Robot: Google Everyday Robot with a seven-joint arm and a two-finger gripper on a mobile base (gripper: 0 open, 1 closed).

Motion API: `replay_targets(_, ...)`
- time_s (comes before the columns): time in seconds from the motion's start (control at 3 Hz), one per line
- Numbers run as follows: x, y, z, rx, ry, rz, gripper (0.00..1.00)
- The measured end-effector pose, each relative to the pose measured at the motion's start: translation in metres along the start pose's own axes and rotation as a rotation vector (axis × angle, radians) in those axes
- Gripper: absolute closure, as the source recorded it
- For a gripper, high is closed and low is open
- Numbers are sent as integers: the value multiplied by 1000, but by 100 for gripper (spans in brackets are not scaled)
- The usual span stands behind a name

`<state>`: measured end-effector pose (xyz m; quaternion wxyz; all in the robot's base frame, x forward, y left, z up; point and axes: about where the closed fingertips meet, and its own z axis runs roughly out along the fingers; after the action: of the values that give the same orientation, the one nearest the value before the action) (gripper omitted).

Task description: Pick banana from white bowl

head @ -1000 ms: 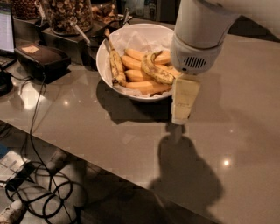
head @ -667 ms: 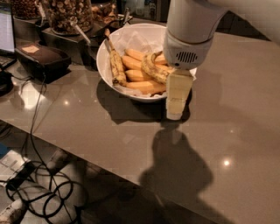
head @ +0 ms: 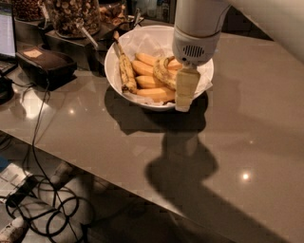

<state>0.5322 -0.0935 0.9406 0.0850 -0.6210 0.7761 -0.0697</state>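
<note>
The white bowl (head: 114, 76) stands on the grey counter, lined with crumpled white paper. In it lies the speckled yellow banana (head: 162, 74), curved, next to smooth orange-yellow bananas (head: 147, 81) and a thin dark-streaked banana (head: 126, 71) at the left. My gripper (head: 184, 95) hangs from the white arm over the bowl's right part, its pale finger pointing down just right of the speckled banana. The arm hides part of the bowl's back rim.
A black box (head: 45, 64) and glass jars of nuts (head: 71, 14) stand behind and left of the bowl. A laptop screen (head: 5, 28) is at the far left. Cables (head: 42, 204) lie on the floor below the counter's front edge (head: 118, 175).
My arm and gripper have moved left and farther back, from in front of the bowl's right rim to over the bowl beside the speckled banana.
</note>
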Motion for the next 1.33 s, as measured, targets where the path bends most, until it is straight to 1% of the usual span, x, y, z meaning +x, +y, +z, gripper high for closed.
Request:
replay_targets(0.33,-3,-10,10,-28,28,36,22)
replay_targets(0.67,-12,-18,16,-50,37,48,29)
replay_targets(1.0,-25,-18,18,-75,25,30,35)
replay_targets(1.33,-31,-20,19,-85,20,26,33)
